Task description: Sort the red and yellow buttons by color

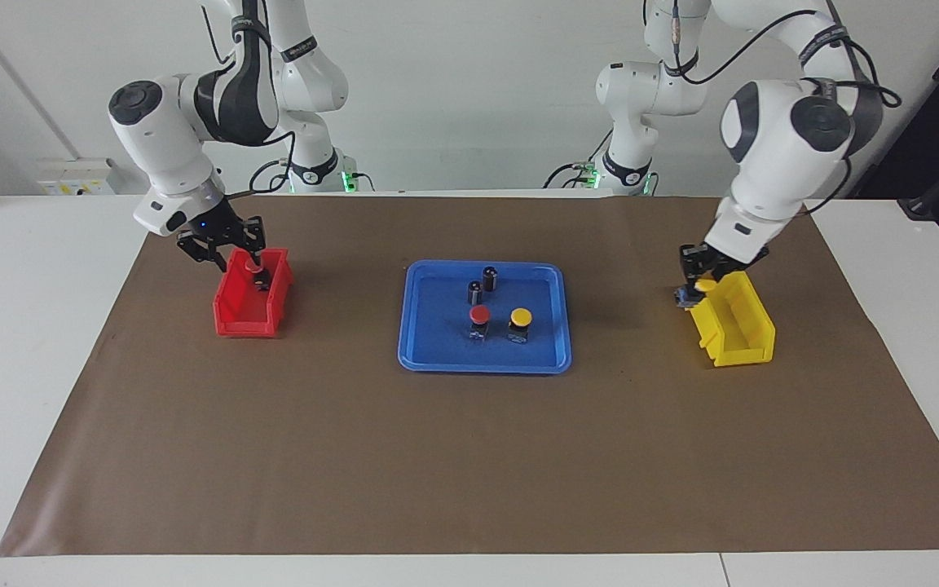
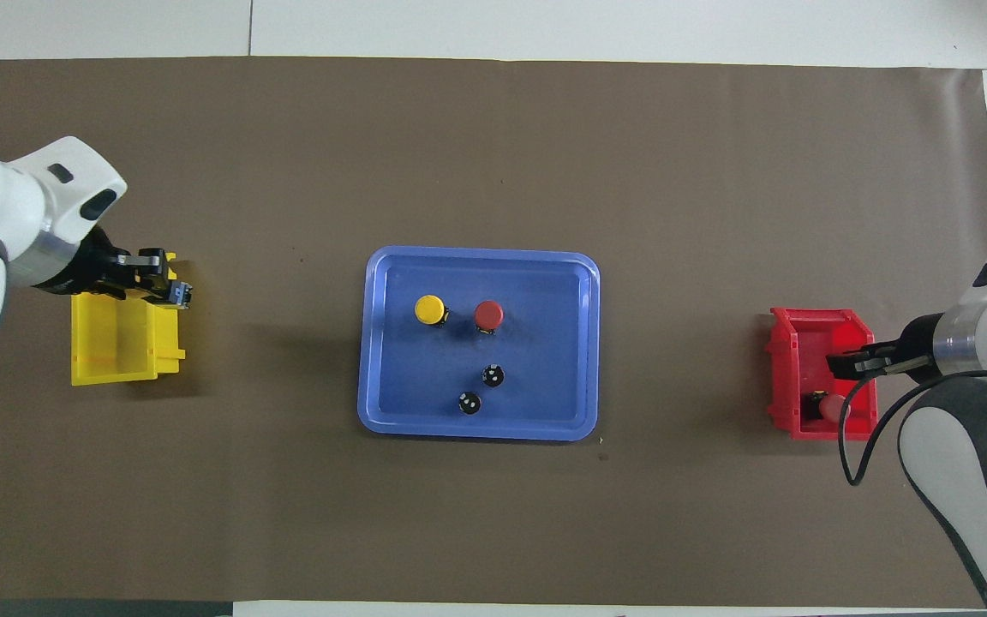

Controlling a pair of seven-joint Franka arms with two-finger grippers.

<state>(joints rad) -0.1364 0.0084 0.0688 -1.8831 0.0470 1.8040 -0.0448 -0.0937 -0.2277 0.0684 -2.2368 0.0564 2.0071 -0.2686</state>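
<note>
A red button (image 1: 479,315) (image 2: 488,314) and a yellow button (image 1: 522,316) (image 2: 429,309) stand side by side in the blue tray (image 1: 437,363) (image 2: 476,433). Another red button (image 1: 254,267) (image 2: 828,404) lies in the red bin (image 1: 233,322) (image 2: 780,377). My right gripper (image 1: 235,254) (image 2: 836,364) hangs open just above it. My left gripper (image 1: 702,281) (image 2: 170,287) is shut on the second yellow button (image 1: 707,285), over the tray-side edge of the yellow bin (image 1: 742,342) (image 2: 116,368).
Two dark capless cylinders (image 1: 490,277) (image 2: 493,374) stand in the tray, nearer to the robots than the buttons. A brown mat (image 1: 469,465) covers the table. The red bin stands toward the right arm's end, the yellow bin toward the left arm's end.
</note>
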